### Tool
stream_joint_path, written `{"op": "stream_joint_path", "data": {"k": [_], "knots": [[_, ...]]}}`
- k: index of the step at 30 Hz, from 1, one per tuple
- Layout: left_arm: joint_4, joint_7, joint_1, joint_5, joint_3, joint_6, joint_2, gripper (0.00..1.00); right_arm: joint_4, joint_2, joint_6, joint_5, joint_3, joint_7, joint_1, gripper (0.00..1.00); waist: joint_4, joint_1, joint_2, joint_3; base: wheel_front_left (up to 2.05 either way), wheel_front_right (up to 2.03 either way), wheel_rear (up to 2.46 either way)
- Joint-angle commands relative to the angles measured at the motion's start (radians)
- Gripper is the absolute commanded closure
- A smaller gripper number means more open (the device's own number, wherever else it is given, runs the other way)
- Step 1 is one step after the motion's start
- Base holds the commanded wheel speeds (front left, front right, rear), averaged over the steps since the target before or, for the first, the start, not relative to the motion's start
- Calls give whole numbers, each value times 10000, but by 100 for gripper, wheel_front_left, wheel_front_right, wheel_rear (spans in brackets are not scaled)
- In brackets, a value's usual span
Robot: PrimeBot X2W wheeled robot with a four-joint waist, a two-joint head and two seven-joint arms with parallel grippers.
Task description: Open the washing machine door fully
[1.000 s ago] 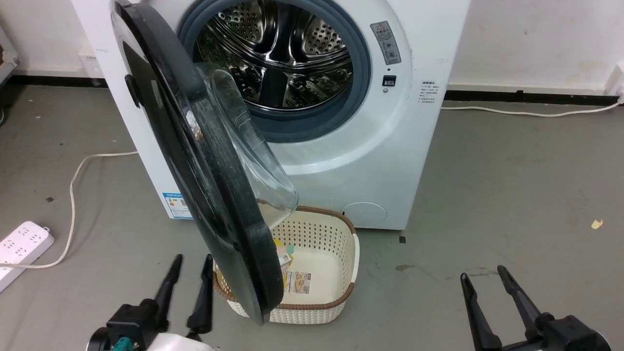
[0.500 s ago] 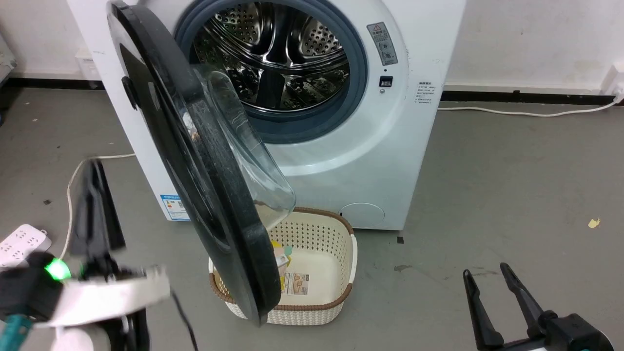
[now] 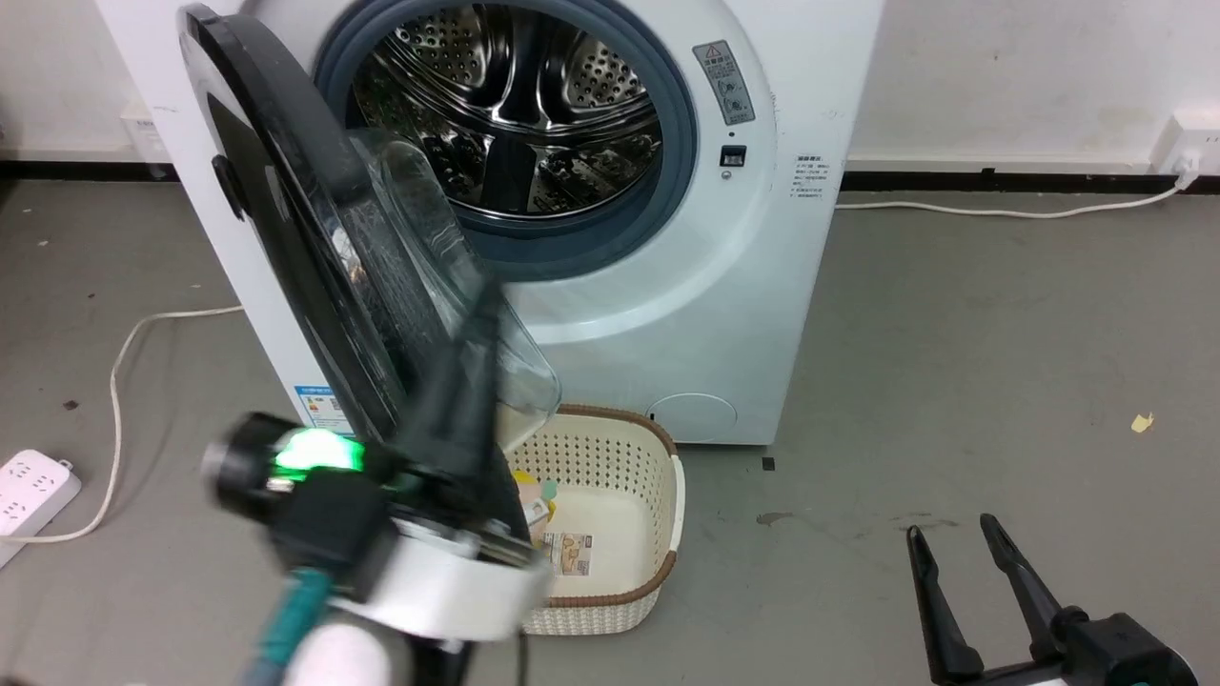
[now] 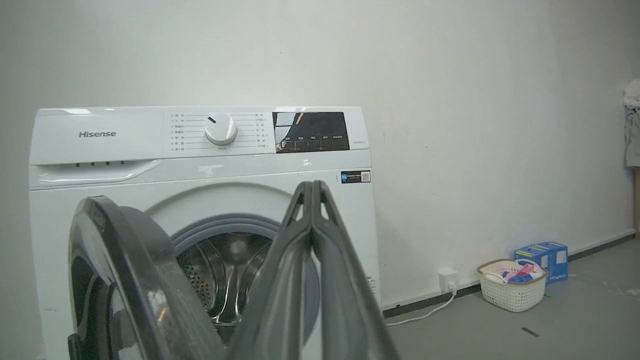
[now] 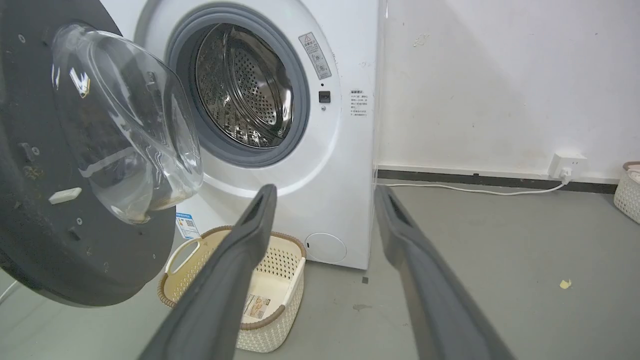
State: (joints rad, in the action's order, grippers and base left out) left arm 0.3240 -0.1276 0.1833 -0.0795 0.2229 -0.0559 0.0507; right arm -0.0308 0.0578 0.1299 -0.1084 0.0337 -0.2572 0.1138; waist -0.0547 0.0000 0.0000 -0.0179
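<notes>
Head view: the washing machine door (image 3: 276,191) stands partway open, hinged at the left of the white machine (image 3: 762,286), its glass bowl above a cream basket (image 3: 667,495). The left gripper (image 3: 477,353), fingers pressed together, shows blurred before the door. The right gripper (image 3: 948,527) hangs spread, well apart.

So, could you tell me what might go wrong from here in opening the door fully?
The left pincer is shut and, in the head view, overlaps the glass bowl of the washing machine door; pushing there could slip on or knock the glass rather than the black rim. The basket sits just below the door's lower edge, so a low arm sweep might knock it.
</notes>
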Motion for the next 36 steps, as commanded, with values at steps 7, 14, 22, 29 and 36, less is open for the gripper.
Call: {"op": "stream_joint_path", "data": {"k": [7,14,22,29,36], "knots": [[-1177,228,-611,-232,1327,6,3,100,-86,-65,8,-22,45,-45,-131,0,-42,0,0,109,0,0,0],[-3077,537,-909,-1043,1802,582,-2,100,-205,-70,8,-48,118,-45,-165,0,-47,0,0,227,0,0,0],[-4744,-11,-690,-1098,1328,1197,10,100,-290,-73,8,-109,211,-45,-199,0,93,0,0,332,0,0,0],[-5082,-200,-724,-1211,1244,1193,160,100,-375,-74,8,-172,306,-45,-117,0,833,0,0,175,0,0,0],[-4807,-93,-985,-1246,1219,1257,400,100,-419,-75,8,-196,362,-45,-43,0,2040,0,0,22,0,0,0]]}}
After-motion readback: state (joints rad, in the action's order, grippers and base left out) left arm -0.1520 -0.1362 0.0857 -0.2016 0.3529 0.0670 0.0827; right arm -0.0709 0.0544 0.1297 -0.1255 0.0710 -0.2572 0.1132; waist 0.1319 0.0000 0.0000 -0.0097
